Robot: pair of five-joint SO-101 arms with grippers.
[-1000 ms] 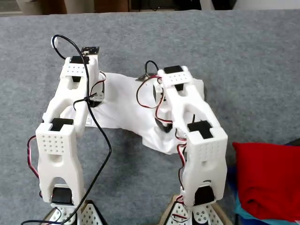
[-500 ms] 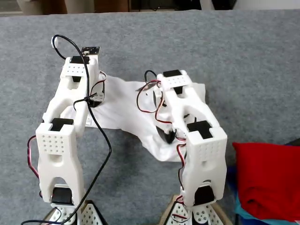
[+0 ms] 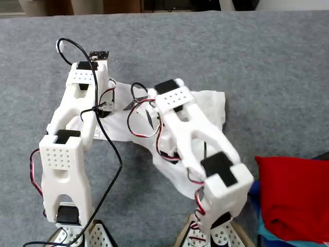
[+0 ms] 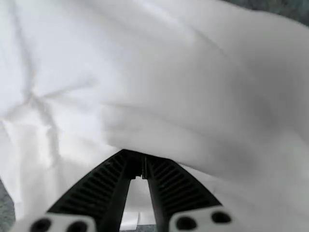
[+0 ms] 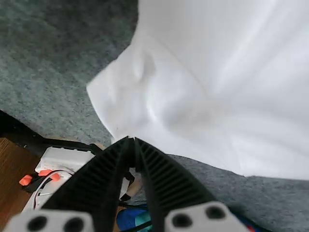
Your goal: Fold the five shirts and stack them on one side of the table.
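A white shirt (image 3: pixel 121 124) lies crumpled on the grey table (image 3: pixel 247 56) under both arms. My left gripper (image 3: pixel 105 110) sits at the shirt's left part; in the left wrist view it (image 4: pixel 137 169) is shut on a fold of the white shirt (image 4: pixel 193 96). My right gripper (image 3: pixel 151 118) hangs over the middle of the shirt. In the right wrist view it (image 5: pixel 131 141) is shut, its tips pinching an edge of the white shirt (image 5: pixel 217 87), which is lifted off the grey table (image 5: pixel 58 58).
At the right front edge sits a folded red shirt (image 3: pixel 293 190) on top of blue and teal cloth (image 3: pixel 257 226). Both arm bases stand at the near edge. The far half of the table is bare grey carpet.
The right arm has swung to the left, carrying its pinch of white cloth toward the near edge. The left arm has stayed where it was.
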